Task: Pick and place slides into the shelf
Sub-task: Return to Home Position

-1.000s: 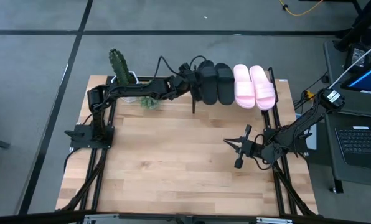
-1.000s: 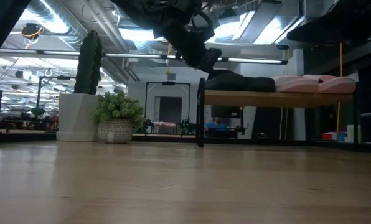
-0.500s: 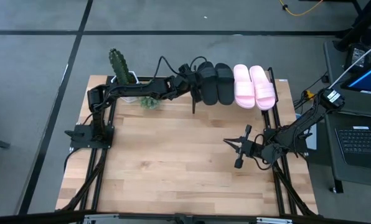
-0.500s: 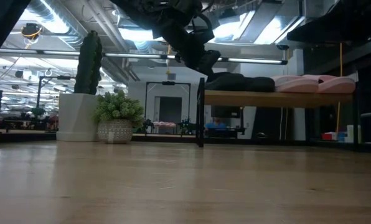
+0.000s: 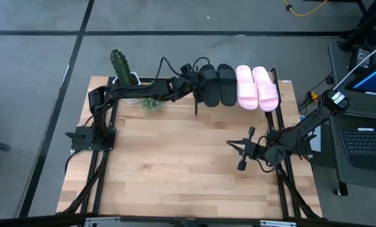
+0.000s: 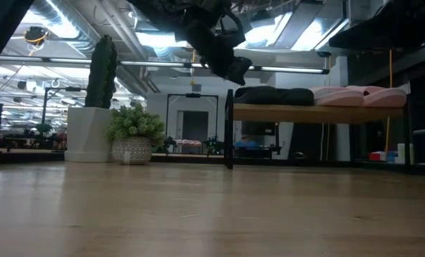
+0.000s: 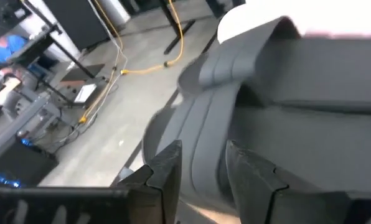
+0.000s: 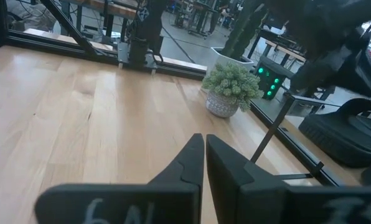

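The shelf (image 6: 319,111) stands at the table's far edge. On its board lie two black slides (image 5: 209,86) (image 5: 227,84) and two pale pink slides (image 5: 248,87) (image 5: 267,88), side by side. My left gripper (image 5: 199,77) is open at the left black slide's left side. In the left wrist view its fingers (image 7: 167,174) stand on either side of that slide's rim (image 7: 205,149). The low view shows the gripper (image 6: 234,70) just above the slide (image 6: 259,94). My right gripper (image 5: 233,146) is shut over the right part of the table, holding nothing.
A tall cactus in a white pot (image 5: 120,66) and a small potted plant (image 5: 151,103) stand at the far left, beside the shelf. A laptop (image 5: 364,142) sits off the table's right edge. Bare wooden tabletop (image 5: 175,157) fills the middle and near side.
My left gripper has opened and let go of the left black slide. The slide, which it held tilted with one end raised, now lies flat on the shelf board.
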`<state>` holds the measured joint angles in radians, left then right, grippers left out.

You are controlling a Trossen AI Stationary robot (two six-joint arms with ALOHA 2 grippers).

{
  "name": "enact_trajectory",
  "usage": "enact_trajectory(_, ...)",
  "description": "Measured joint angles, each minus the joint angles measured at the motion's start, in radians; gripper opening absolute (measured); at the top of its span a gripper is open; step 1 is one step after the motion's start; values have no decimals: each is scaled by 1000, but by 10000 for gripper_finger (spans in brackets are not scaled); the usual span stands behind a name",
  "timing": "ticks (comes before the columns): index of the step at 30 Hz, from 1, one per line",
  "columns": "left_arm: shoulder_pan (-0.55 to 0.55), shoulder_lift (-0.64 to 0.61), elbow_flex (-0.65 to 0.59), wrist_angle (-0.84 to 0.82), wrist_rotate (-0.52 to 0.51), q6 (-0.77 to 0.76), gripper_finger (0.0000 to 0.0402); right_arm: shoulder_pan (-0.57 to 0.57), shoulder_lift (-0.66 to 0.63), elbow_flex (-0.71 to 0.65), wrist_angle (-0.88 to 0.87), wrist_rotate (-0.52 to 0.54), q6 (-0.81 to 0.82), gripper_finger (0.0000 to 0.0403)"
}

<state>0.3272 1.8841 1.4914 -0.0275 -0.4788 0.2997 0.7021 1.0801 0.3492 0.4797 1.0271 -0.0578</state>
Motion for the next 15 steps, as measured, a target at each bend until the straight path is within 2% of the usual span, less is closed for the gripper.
enact_trajectory(6, -13, -41, 2, 28, 73, 5, 112, 0, 0, 0, -2, 0, 0, 21)
enact_trajectory(11, -36, -90, 2, 18, 87, 16, 105, 0, 0, 0, -3, 0, 0, 21)
enact_trajectory(15, -75, -135, 2, -15, 103, 59, 80, 1, 0, 0, 4, 0, -48, 21)
